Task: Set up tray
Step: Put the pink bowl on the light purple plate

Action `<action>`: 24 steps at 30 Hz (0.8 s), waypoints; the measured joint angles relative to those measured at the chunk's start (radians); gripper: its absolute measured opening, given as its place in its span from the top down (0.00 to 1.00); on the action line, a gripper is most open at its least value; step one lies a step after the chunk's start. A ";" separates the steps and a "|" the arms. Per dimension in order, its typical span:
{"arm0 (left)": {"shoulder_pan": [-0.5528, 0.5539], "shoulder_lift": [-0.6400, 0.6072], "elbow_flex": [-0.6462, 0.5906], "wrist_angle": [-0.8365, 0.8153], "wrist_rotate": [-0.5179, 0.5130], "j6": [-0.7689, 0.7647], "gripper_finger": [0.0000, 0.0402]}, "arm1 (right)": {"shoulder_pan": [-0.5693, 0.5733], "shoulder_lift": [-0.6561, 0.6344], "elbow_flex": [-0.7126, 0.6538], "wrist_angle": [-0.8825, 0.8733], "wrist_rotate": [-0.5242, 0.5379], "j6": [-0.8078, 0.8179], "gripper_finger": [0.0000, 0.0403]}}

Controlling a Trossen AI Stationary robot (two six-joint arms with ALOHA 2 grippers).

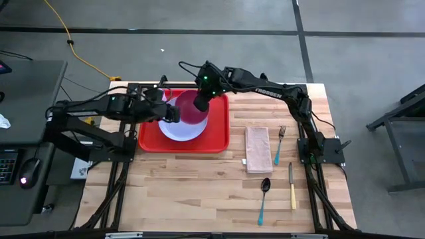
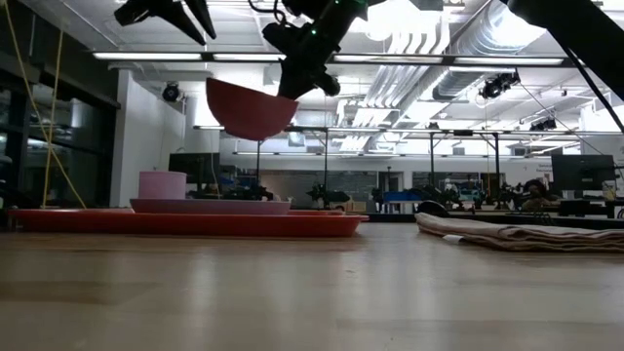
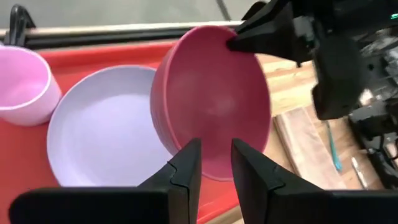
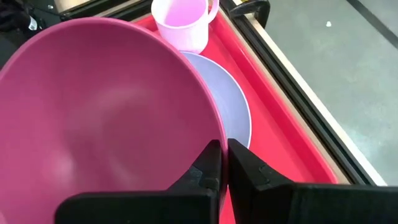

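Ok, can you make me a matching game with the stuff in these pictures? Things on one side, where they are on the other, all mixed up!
Things:
1. pink bowl
2. lavender plate
3. pink cup
4. folded cloth

Places:
A. lying flat on the red tray
B. on the bare table, beside the fork
C. up in the air, held by the right gripper
D. standing on the tray next to the plate

Pairs: 1-C, 2-A, 3-D, 4-B
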 joint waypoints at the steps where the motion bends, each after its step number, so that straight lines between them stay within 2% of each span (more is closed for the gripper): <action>1: 0.019 0.010 0.012 -0.007 0.022 -0.001 0.71 | 0.004 0.000 0.000 0.001 0.007 -0.005 1.00; 9: 0.136 0.088 0.033 -0.021 0.192 -0.002 0.71 | 0.013 0.000 0.000 -0.009 0.026 -0.017 1.00; 17: 0.166 0.114 0.033 -0.035 0.210 -0.001 0.71 | 0.009 0.000 0.000 -0.026 0.033 -0.024 1.00; 24: 0.171 0.113 0.033 -0.078 0.173 0.000 0.71 | 0.005 0.000 0.000 -0.018 0.033 -0.023 1.00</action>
